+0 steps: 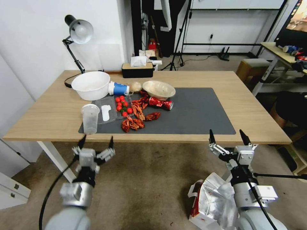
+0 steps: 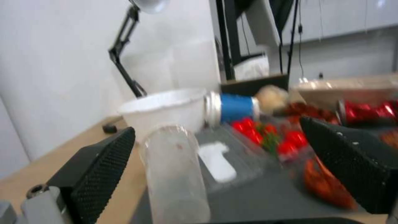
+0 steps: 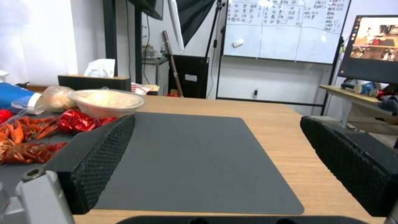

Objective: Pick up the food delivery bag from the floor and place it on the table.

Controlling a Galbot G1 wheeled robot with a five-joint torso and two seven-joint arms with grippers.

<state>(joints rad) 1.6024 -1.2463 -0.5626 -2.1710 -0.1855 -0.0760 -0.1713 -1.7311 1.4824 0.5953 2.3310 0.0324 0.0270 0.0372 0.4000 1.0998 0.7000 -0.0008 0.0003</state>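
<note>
The food delivery bag [image 1: 212, 198] lies on the carpeted floor [image 1: 150, 185] at the lower right, crumpled, with silver foil and a red side showing; my right arm hides part of it. My right gripper [image 1: 227, 134] is open and empty, raised above the bag at the table's front edge. In the right wrist view this gripper [image 3: 218, 118] faces across the dark grey mat [image 3: 195, 149]. My left gripper [image 1: 97, 140] is also open and empty, just in front of the light-wood table [image 1: 48, 111]. The left wrist view has the left gripper [image 2: 217, 126] facing a clear plastic cup [image 2: 174, 174].
Several things crowd on and around the mat's left half: a white bowl [image 1: 91, 84], a tipped blue cup [image 1: 119, 88], cherry tomatoes [image 1: 123, 103], crayfish [image 1: 136, 118], a crushed red can [image 1: 161, 103] and a beige bowl [image 1: 159, 89]. A desk lamp [image 1: 78, 32] and tissue box [image 1: 137, 68] stand behind. The mat's right half [image 1: 198, 111] is bare.
</note>
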